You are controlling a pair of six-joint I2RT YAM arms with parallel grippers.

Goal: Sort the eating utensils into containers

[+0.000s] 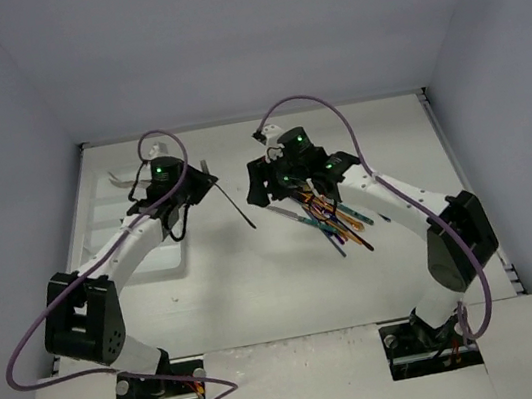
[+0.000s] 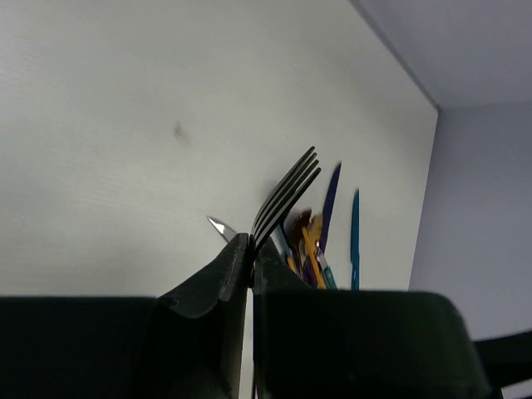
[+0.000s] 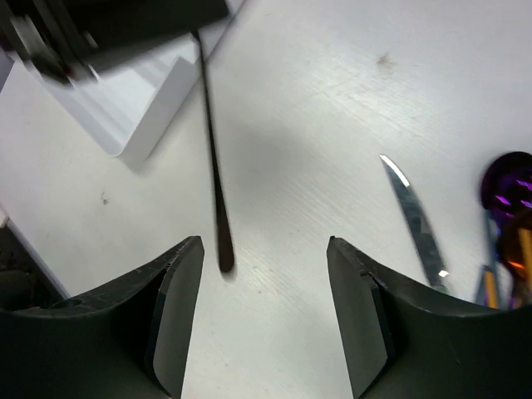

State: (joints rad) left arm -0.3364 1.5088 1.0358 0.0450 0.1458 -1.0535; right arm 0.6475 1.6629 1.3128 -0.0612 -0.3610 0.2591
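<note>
The left pincer [image 2: 249, 245] has its fingers pressed together on a dark fork [image 2: 287, 193]. It grips the fork at the neck, so the tines rise just past the fingertips and fan up and away from them. Close beyond the tips, to one side of the fork, the point of a silver knife [image 2: 220, 227] shows on the white table [image 2: 125, 125]. Farther out behind the tines lies a heap of utensils [image 2: 307, 245] in gold and purple. A purple knife [image 2: 331, 204] and a teal knife [image 2: 355, 237] point away from the pincer toward the table's far edge.

The right pincer [image 3: 264, 243] stands with its fingers well apart and nothing between the pads. The rounded end of the fork's handle hangs in that gap, closer to one finger than the other and touching neither. From there the handle runs straight away from the pincer, up into the left pincer at the far side of the right wrist view. The silver knife lies flat just beyond the other finger, and a purple spoon [image 3: 507, 179] lies past it at the picture's edge. Farther off, beside the fork's upper end, is a corner of the white tray [image 3: 154, 112]. The fork is over bare table, outside the tray.
</note>
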